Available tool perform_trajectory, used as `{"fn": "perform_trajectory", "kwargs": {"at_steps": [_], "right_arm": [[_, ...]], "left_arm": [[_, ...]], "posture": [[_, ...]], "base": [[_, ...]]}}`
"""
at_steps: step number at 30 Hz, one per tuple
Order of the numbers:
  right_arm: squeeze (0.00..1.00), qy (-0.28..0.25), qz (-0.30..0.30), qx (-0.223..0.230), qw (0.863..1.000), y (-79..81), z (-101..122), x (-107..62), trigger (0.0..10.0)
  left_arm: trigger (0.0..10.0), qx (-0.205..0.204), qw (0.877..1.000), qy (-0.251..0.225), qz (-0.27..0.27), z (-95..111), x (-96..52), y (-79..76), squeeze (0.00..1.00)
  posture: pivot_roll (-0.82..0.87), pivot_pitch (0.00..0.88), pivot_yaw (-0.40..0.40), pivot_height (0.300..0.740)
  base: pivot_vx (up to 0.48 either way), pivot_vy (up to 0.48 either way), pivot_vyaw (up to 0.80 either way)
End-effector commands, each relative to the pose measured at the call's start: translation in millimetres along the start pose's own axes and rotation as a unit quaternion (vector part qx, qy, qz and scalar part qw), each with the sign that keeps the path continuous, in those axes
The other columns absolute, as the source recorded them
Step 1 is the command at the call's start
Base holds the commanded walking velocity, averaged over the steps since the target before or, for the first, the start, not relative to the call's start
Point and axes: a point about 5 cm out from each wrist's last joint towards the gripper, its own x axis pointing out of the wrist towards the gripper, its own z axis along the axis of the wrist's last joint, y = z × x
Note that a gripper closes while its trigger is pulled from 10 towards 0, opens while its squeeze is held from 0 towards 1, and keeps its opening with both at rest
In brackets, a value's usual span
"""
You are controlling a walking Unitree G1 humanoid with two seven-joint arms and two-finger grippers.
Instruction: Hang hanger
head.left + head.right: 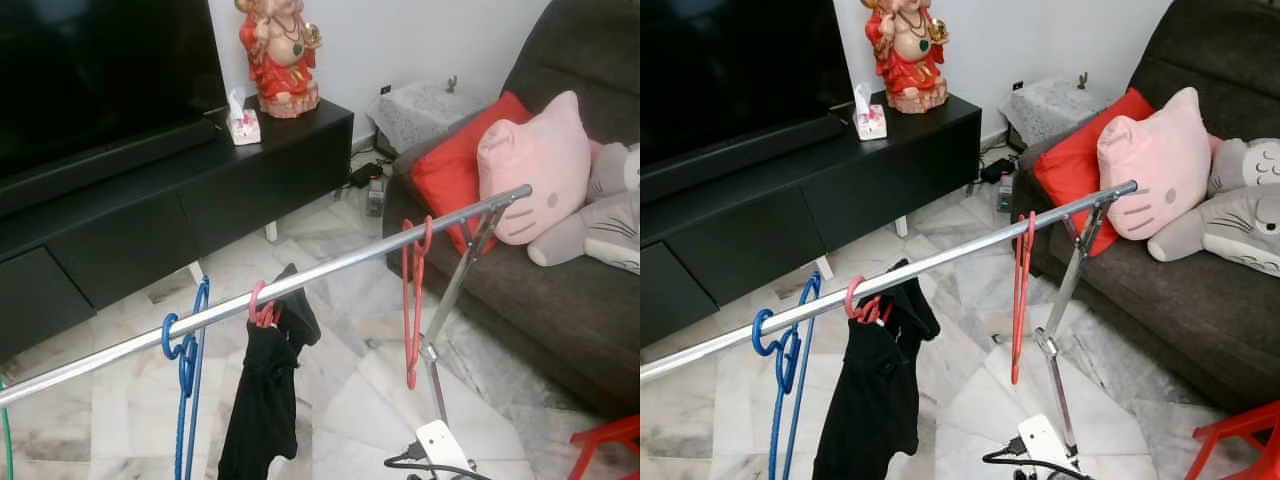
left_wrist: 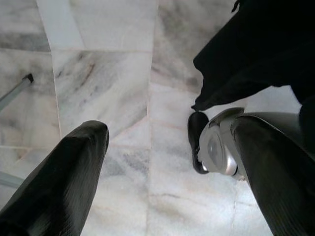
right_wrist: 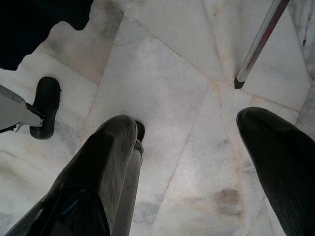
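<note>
A silver rail [image 1: 330, 268] of a clothes rack runs across in front of me, rising to the right. On it hang a blue hanger [image 1: 188, 370] at the left, a pink hanger [image 1: 262, 308] carrying a black garment [image 1: 265, 395] in the middle, and a bare red hanger [image 1: 413, 300] near the right end. My left gripper [image 2: 167, 157] hangs low over the marble floor, open and holding nothing. My right gripper [image 3: 194, 142] also points down at the floor, open with nothing between its fingers.
A black TV cabinet [image 1: 180, 200] with a statue [image 1: 280, 50] stands behind the rack. A dark sofa [image 1: 560, 290] with a red cushion [image 1: 455, 170] and plush toys is at the right. The rack's leg [image 1: 445, 310] is near my feet. A red stool [image 1: 605, 445] is at the lower right.
</note>
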Motion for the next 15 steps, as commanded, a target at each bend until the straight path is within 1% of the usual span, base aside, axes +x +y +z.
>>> {"fn": "perform_trajectory", "kwargs": {"at_steps": [1,4,5,6,10,15], "right_arm": [[0.0,-0.003,-0.002,0.008,1.0,0.0,1,0.1,10.0],[0.0,-0.004,-0.002,0.009,1.0,0.8,2,0.3,10.0],[0.0,-0.006,-0.003,0.011,1.0,1.5,4,0.5,10.0],[0.0,-0.006,-0.004,0.012,1.0,1.4,4,0.5,10.0],[0.0,-0.006,-0.007,0.014,1.0,0.7,2,0.3,10.0],[0.0,-0.006,-0.007,0.016,1.0,1.5,1,0.3,10.0]], "left_arm": [[10.0,0.007,1.0,0.01,0.008,-6,-1.4,4.0,0.0],[10.0,0.01,1.0,0.023,0.009,-8,1.2,2.1,0.0],[10.0,0.018,0.999,0.046,0.006,-10,5.5,-3.4,0.0],[10.0,0.021,0.998,0.052,0.005,-10,6.9,-5.1,0.0],[10.0,0.017,0.999,0.045,0.006,-1,11.6,-6.6,0.0],[10.0,0.017,0.999,0.042,0.008,3,13.7,-6.0,0.0]], "posture": [[-0.02,0.0,0.018,0.732],[-0.04,0.0,0.022,0.732],[-0.05,0.0,0.022,0.732],[-0.05,0.0,0.022,0.732],[-0.06,0.0,0.025,0.732],[-0.08,0.0,0.033,0.732]], "base": [[0.0,0.0,0.0],[0.0,0.0,0.0],[0.0,0.0,0.0],[0.0,0.0,0.0],[0.0,0.0,0.0],[0.0,0.0,0.0]]}}
